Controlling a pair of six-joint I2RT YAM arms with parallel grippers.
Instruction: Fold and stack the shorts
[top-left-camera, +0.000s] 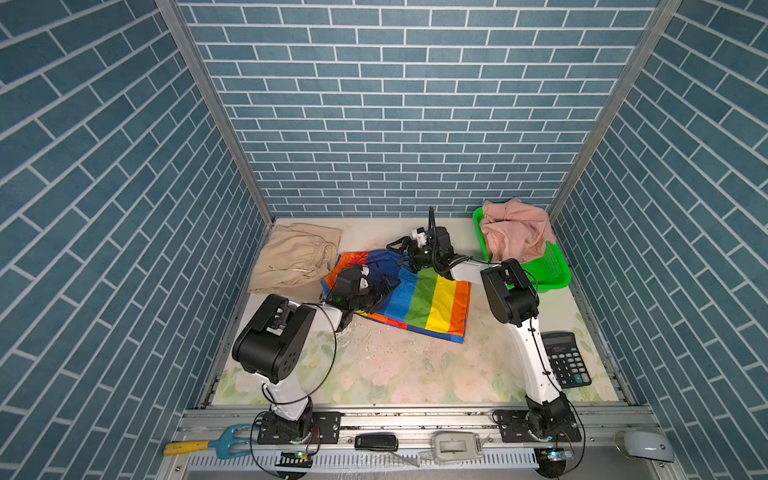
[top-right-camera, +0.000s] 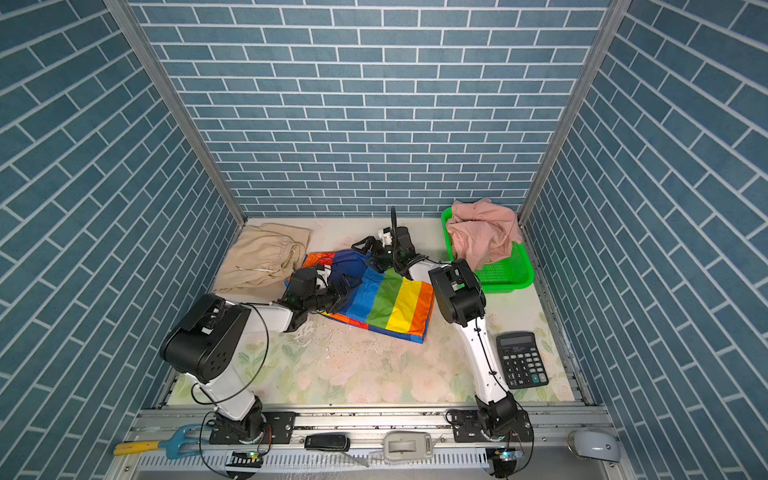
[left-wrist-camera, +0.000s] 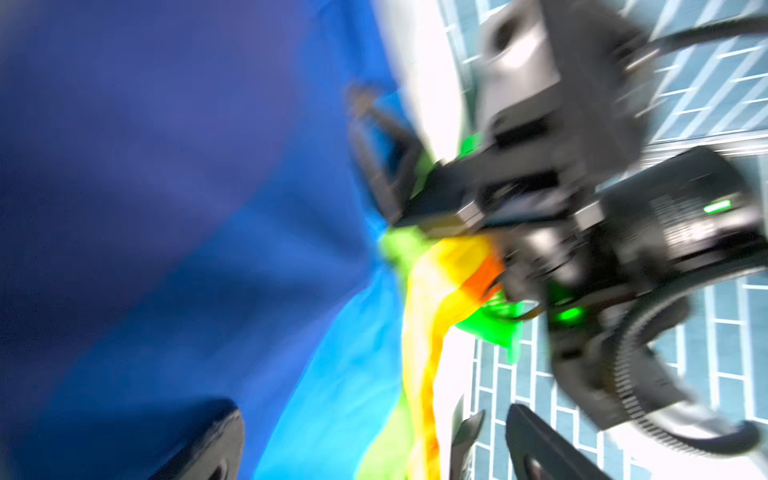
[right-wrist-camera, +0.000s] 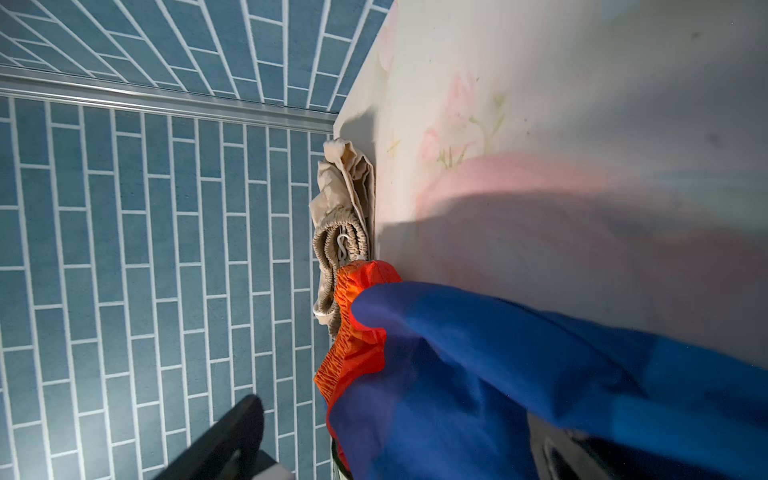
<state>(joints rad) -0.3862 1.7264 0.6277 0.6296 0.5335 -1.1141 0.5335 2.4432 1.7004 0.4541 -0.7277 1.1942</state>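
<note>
two grippers on one garment, both with jaws spread wide, nothing clamped. left gripper low over the dark-blue panel of the rainbow-striped shorts, at the near-left edge; left wrist view blurred, fingers well apart with blue cloth between. right gripper at the far edge of the same pair, near the orange waistband; one finger visible in the right wrist view, the other hidden behind a raised blue fold. contact with cloth not confirmed for either.

rainbow pair mid-table, apparently part-folded, blue panel rumpled, striped leg flat toward the right. beige shorts folded at the far-left corner, just beside or touching the waistband. pink shorts heaped in the green mesh basket, not yet folded. calculator at the right, well apart from the cloth.

judged step: taking hold for the next fold of the rainbow pair. recommended: bite both layers at matching edge points, close fully before lifting, raise both sides level and together, keep the slippery cloth taut, lay edge to edge. risk: one layer caught alone, fold skewed.
</note>
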